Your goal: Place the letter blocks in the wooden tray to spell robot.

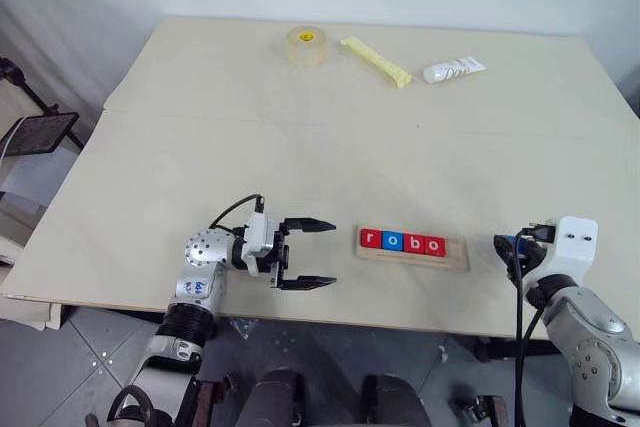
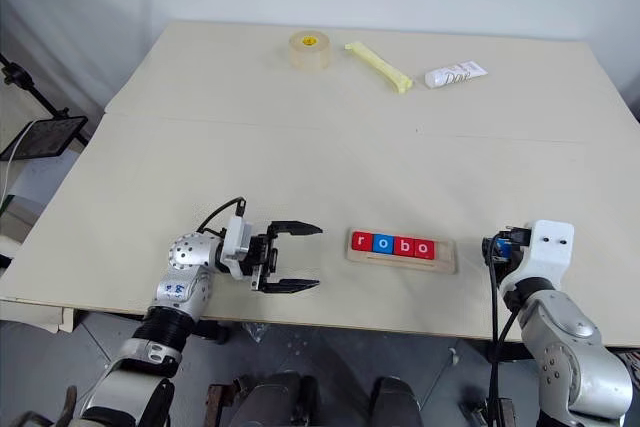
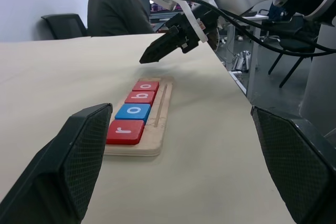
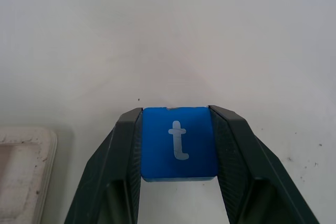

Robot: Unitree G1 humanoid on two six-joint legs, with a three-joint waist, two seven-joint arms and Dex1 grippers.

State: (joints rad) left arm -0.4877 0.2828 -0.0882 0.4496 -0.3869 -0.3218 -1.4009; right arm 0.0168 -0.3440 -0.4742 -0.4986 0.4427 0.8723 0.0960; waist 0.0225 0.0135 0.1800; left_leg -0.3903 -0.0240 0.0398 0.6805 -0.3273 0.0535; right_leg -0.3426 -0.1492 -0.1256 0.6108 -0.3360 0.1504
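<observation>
Under both grippers lay the broad pale table [image 1: 300, 147], the largest thing in the scene. Well beyond the grippers, at its far edge, sat a roll of tape [image 1: 306, 46], a yellow stick [image 1: 376, 61] and a white tube [image 1: 453, 70], none of them part of the job.

Between the two grippers, near the front edge, rested the wooden tray [image 1: 455, 257]. Four letter blocks [image 1: 402, 242] sat side by side in its slot, reading r, o, b, o in red, blue, red, red, and the bare end of the slot faced the right gripper.

The left gripper [image 1: 307, 253] hovered just beside the tray's "r" end, pointed at it, its fingers spread wide apart and empty.

The right gripper [image 4: 178, 150] was off the tray's open end, near it but not touching, clamped on the blue "t" block [image 4: 178, 142]. Its two fingers [image 4: 126, 150] pressed the tile's opposite side edges, leaving the letter face showing.

The tile looked rigid, light and smooth-sided, so it probably needed only a modest squeeze, though a slick edge might slip or twist if the hold loosened. Gripping the side edges seemed sound, since it would let the tile go down flat into the last space beside the second "o".
</observation>
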